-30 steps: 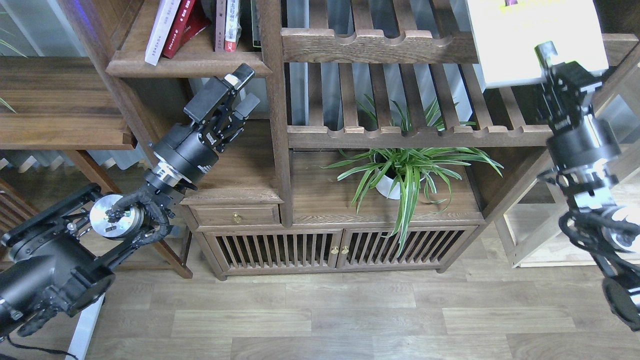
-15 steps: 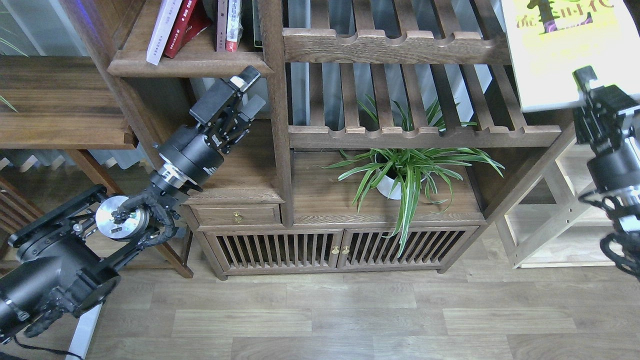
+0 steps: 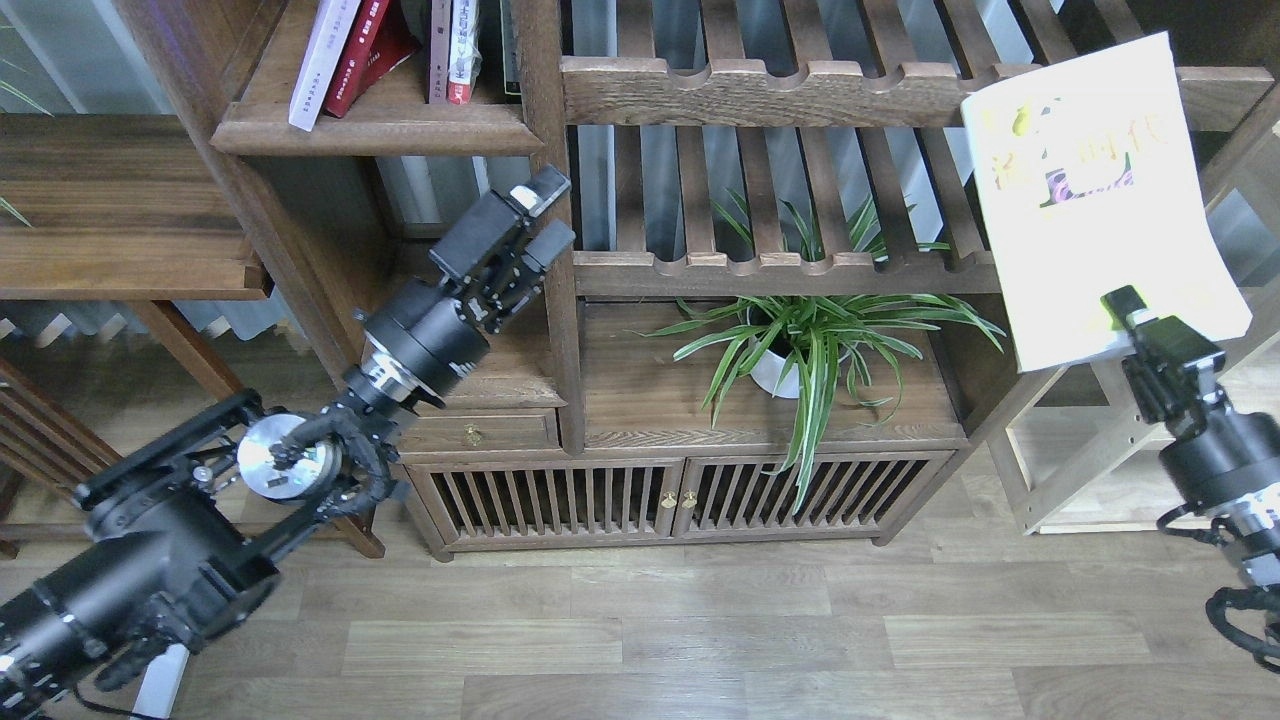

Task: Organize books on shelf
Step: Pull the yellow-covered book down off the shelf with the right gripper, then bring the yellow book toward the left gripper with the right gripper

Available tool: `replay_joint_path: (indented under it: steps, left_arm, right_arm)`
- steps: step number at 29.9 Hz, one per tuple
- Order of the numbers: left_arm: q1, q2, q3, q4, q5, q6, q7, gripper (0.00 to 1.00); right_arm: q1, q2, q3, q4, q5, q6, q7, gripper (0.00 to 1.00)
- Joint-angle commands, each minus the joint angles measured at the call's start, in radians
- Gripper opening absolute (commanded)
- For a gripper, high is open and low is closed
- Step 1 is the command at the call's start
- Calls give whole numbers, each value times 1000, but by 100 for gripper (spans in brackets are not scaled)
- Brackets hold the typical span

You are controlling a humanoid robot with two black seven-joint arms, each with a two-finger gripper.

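Observation:
The shelf (image 3: 380,130) is the solid dark-brown board with a rounded lip at the upper left. On it lean a white book (image 3: 318,62), a red book (image 3: 360,48) and another red-and-white book (image 3: 457,50). My left gripper (image 3: 548,216) is open and empty, below and to the right of the shelf, in front of the cabinet's upright post. My right gripper (image 3: 1128,312) is shut on the lower edge of a large pale yellow-green book (image 3: 1095,200). It holds the book up at the far right with the cover facing me.
Two slatted racks with scalloped rails (image 3: 760,92) (image 3: 790,270) fill the middle. A potted spider plant (image 3: 800,345) stands on the cabinet top (image 3: 650,400). A light wooden unit (image 3: 1090,480) stands at the lower right, and a dark side table (image 3: 120,200) at the left.
My right gripper has come down and a little left with the book, whose cover now shows in full. My left gripper has moved right and down, away from under the shelf.

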Motion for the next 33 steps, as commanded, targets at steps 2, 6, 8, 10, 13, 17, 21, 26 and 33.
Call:
replay_joint_path:
  steps: [2, 6, 8, 10, 13, 17, 21, 26, 33]
  left_arm:
    - [36, -44, 27, 5, 31, 0, 2, 99]
    - [55, -99, 62, 57, 26, 0, 2, 98]
    - [71, -118, 81, 64, 21, 0, 2, 98]
    - [93, -130, 99, 68, 20, 0, 4, 98]
    - [118, -159, 119, 87, 18, 0, 2, 98]
    - [122, -200, 122, 102, 8, 0, 2, 98]
    - [119, -204, 122, 104, -92, 0, 4, 96]
    - [98, -204, 101, 116, -153, 0, 4, 96]
    - [62, -204, 91, 208, -158, 0, 4, 95]
  right_arm:
    - [-15, 62, -16, 0, -55, 0, -1, 0]
    - [-15, 103, -27, 0, -80, 0, -1, 0]
    - [-15, 117, -27, 0, -80, 0, -1, 0]
    - [-15, 121, -27, 0, -80, 0, 0, 0]
    - [-14, 125, -27, 0, -80, 0, 2, 0]
    - [-5, 158, -27, 0, -80, 0, 3, 0]
    - [26, 186, -27, 0, -80, 0, 3, 0]
    - [48, 229, -27, 0, -80, 0, 3, 0]
    - [78, 275, -59, 0, -80, 0, 0, 0]
